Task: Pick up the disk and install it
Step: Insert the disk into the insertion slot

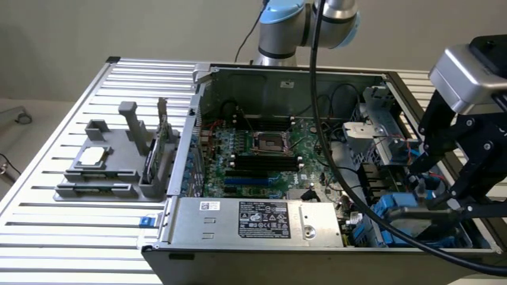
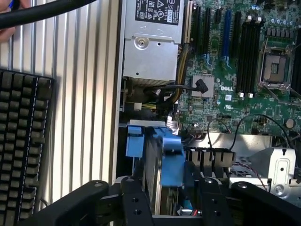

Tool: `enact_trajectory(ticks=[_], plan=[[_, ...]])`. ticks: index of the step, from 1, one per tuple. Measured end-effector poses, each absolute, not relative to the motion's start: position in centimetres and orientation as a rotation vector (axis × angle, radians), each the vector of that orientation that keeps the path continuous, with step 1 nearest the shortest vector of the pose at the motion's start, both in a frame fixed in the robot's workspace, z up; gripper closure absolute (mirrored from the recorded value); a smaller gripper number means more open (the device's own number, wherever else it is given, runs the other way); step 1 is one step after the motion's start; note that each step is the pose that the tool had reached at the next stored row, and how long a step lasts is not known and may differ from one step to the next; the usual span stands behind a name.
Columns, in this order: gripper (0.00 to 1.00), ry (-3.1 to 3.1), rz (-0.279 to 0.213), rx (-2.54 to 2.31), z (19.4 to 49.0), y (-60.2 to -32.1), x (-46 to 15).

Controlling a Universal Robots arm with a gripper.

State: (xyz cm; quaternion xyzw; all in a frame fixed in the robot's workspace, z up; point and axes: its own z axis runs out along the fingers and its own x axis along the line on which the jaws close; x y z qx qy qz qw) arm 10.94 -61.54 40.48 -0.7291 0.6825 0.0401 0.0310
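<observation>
So the disk was standing on edge down in the drive bay, at the front corner of the PC case on the exterior view's right. It sat just beside the power supply. The gripper hung right over it, straddling it. In the wrist view the gripper had one finger off each flat face, and the disk's thin edge and blue carrier frame ran straight up the gap between them. Its long axis lay in line with the gap, not across it.

The fingers looked spread rather than pinching. There was a clear gap on the frame side, though I couldn't swear the other finger wasn't touching the metal.

It was crowded down there. A thick black cable hung in the air in front of the exterior camera, across its view of the case. The power supply had its own wiring bundle hanging close by. A keyboard sat out on the slatted table, well apart from everything.
</observation>
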Motion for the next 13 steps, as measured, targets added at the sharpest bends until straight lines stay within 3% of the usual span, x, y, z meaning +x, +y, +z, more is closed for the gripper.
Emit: enact_trajectory(ticks=[1, 2, 10, 12, 13], plan=[[0.54, 2.1, 0.124, -2.249, 40.47, -61.54, 10.94], [0.47, 2.098, 0.124, -2.251, 40.45, -61.54, 10.94], [0.47, 2.09, 0.125, -2.259, 40.42, -61.52, 11.0], [0.49, 2.09, 0.125, -2.259, 40.43, -61.5, 11.0], [0.56, 2.09, 0.124, -2.259, 40.44, -61.47, 11.0]])
